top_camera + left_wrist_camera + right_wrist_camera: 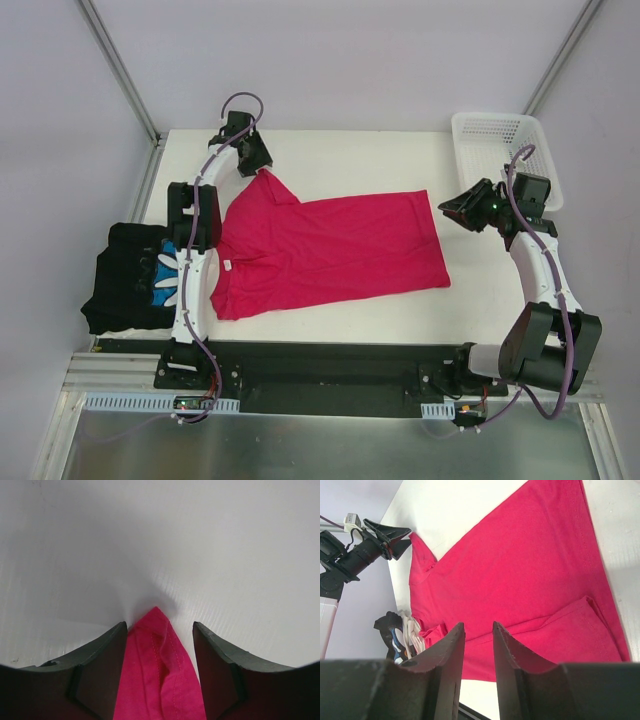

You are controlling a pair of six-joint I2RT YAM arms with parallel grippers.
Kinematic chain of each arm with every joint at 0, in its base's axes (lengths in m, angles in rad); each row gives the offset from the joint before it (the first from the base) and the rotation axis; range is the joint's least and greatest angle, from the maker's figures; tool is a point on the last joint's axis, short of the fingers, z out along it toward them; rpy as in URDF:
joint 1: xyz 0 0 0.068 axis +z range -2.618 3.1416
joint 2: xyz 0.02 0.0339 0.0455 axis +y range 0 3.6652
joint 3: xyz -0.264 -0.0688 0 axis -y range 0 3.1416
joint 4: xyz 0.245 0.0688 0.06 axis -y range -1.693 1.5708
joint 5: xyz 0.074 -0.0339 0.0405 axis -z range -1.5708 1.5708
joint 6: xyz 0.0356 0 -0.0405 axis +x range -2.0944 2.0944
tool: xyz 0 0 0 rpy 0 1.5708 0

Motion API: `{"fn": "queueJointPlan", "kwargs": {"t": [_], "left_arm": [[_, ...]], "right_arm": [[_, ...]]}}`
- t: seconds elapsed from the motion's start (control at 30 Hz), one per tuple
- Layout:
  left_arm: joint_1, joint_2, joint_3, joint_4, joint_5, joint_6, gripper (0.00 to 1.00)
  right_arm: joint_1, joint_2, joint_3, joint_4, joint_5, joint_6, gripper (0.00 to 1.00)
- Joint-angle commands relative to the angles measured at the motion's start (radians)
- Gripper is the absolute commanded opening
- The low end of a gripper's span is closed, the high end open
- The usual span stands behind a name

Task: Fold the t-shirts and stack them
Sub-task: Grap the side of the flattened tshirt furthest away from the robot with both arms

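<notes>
A crimson-pink t-shirt lies spread flat across the middle of the table, neck toward the left. My left gripper is low at the tip of its far sleeve. Its jaws stand open on either side of that sleeve tip, and the cloth lies loose between them with a gap at the right finger. My right gripper hovers above the shirt's right hem, slightly open, with nothing between its fingers. A folded black t-shirt with blue-and-white print lies at the table's left edge, partly under the left arm.
A white plastic lattice basket stands at the back right corner, just behind the right arm. Metal frame posts rise at both back corners. The arms' base rail runs along the near edge.
</notes>
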State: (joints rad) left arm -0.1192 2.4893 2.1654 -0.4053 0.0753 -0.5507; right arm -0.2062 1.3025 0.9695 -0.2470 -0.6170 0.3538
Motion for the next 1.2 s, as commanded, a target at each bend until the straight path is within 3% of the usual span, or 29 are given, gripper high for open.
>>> {"fn": "queueJointPlan", "kwargs": {"t": [0.0,0.37,0.5,0.7,0.87,1.17], "left_arm": [[-0.01,0.019,0.04,-0.003,0.008,-0.008,0.53],[-0.01,0.026,0.04,0.005,0.012,-0.011,0.32],[-0.011,0.028,0.04,0.006,0.015,-0.011,0.19],[-0.014,0.028,0.047,0.013,0.018,-0.009,0.13],[-0.016,0.022,0.045,0.013,0.018,-0.006,0.0],[-0.016,0.0,0.048,0.014,0.021,0.001,0.0]], "right_arm": [[-0.012,-0.034,-0.003,-0.005,-0.009,-0.013,0.32],[-0.012,-0.034,-0.008,-0.005,-0.006,-0.013,0.31],[-0.012,-0.031,-0.012,-0.003,-0.003,-0.016,0.31],[-0.012,-0.014,-0.025,0.012,-0.004,-0.013,0.31],[-0.01,-0.003,-0.029,0.023,-0.004,-0.012,0.31],[0.036,0.144,-0.012,0.055,0.019,-0.027,0.32]]}}
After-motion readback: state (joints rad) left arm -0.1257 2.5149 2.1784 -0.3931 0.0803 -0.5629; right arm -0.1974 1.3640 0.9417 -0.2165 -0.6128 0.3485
